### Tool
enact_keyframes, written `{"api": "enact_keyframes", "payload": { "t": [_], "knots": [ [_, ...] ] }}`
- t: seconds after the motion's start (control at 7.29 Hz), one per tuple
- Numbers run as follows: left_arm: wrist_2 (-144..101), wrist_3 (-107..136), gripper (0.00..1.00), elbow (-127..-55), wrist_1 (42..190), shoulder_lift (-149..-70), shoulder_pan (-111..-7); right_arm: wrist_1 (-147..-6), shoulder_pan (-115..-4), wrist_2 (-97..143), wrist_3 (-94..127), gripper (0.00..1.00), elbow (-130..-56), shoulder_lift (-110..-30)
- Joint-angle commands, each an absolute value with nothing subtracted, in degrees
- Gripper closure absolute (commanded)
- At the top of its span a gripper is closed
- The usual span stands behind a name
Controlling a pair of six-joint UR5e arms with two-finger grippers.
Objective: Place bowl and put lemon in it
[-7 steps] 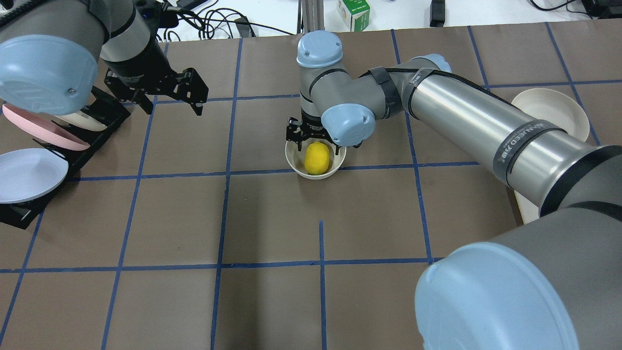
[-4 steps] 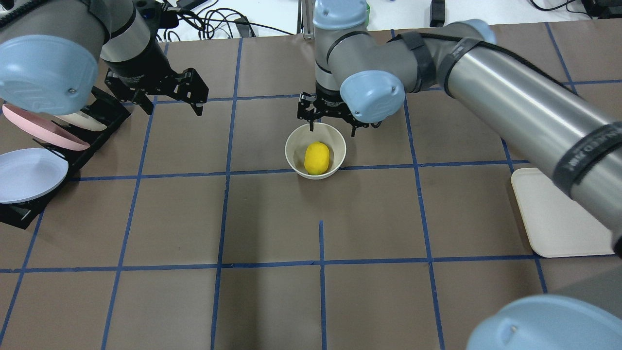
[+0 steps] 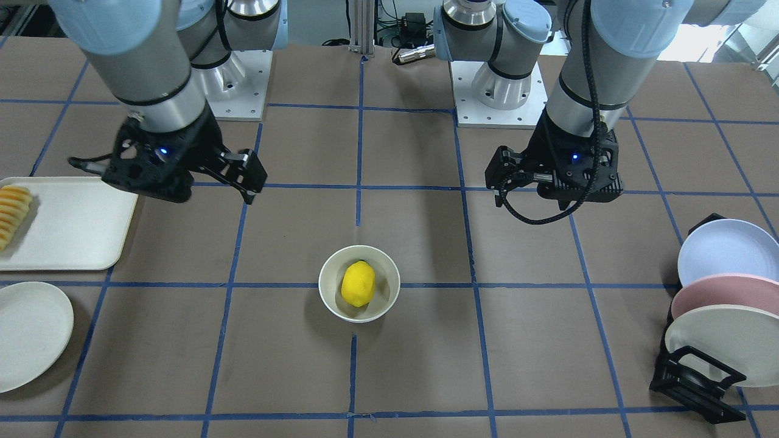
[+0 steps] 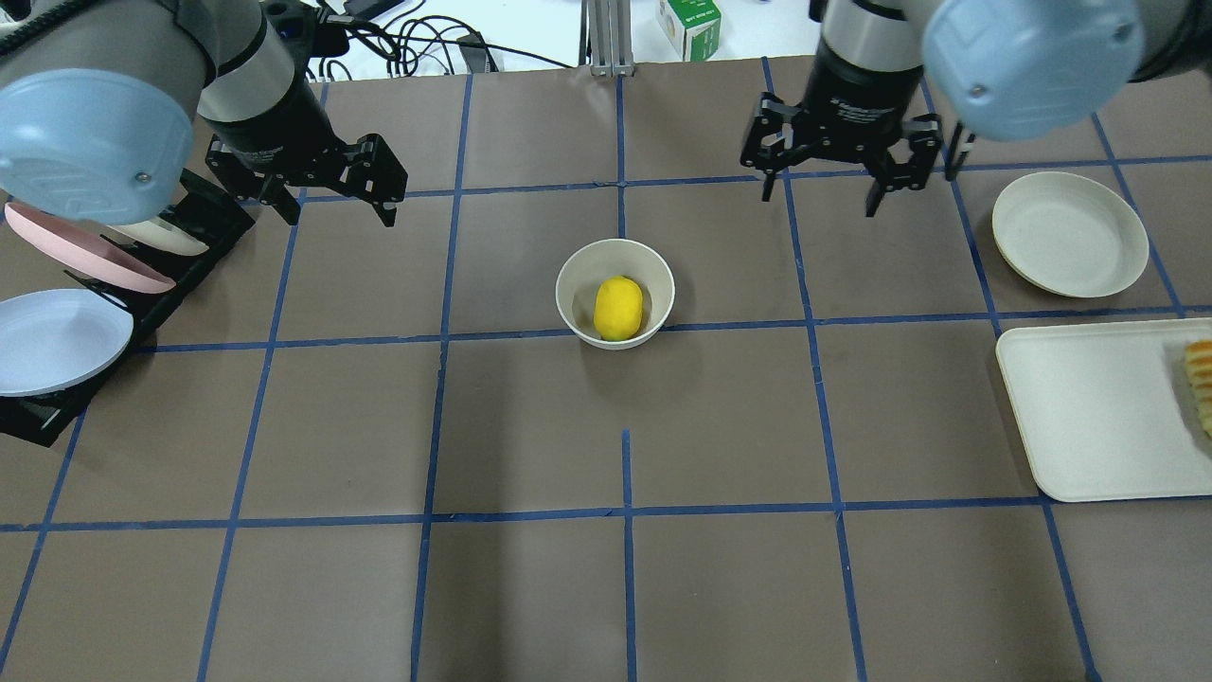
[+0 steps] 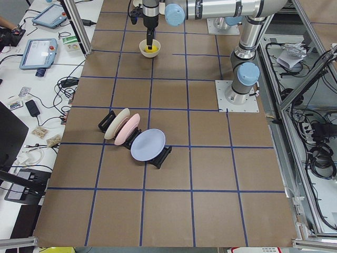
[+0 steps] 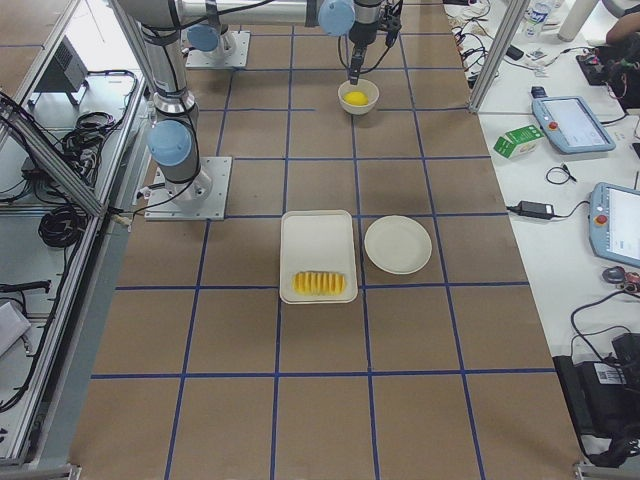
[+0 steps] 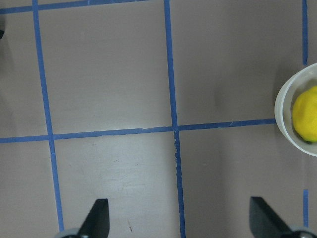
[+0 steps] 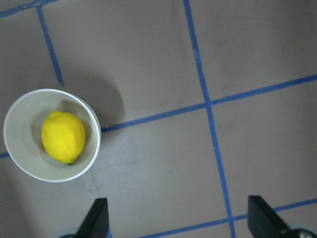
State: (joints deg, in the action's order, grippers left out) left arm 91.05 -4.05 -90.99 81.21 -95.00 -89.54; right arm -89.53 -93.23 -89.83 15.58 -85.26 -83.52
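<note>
Since half a second ago the right arm (image 4: 866,38) has drawn off from the bowl's far rim toward its own side, and its jaws now hang over bare counter (image 4: 530,426), well apart from the bowl and near the shallow cream plate (image 4: 1070,232). By the overhead view, the left arm (image 4: 256,76) has not shifted; it hovers beside the plate rack (image 3: 694,377).

Both pairs of jaws stand wide and hold nothing. Each wrist view shows two dark fingertips far apart at the bottom edge, with only brown counter and blue tape lines between them.

On the robot's right lies a pale rectangular tray (image 4: 1089,417), just beside the cream plate. The rack on the robot's left holds three plates on edge: pale blue, pink and cream.

At the middle of the counter the bowl (image 4: 573,284) stands upright, its near edge over a blue tape line. The lemon (image 4: 618,308) lies inside it, on the bottom, clear of both arms. A ridged, golden bread roll (image 3: 13,213) sits at the outer end of the tray.
</note>
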Motion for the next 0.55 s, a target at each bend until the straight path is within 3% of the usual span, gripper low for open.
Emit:
{"api": "enact_keyframes", "payload": {
  "t": [0.0,0.41],
  "knots": [
    [91.05,-4.04,0.0,-90.97,81.21,-95.01,-89.47,-86.48,-89.74,-93.34,8.98,0.0,-87.26,-86.66],
    [91.23,-3.96,0.0,-90.97,82.08,-94.49,-89.73,-87.28,-89.74,-92.9,8.44,0.0,-89.29,-88.76]
  ]
}}
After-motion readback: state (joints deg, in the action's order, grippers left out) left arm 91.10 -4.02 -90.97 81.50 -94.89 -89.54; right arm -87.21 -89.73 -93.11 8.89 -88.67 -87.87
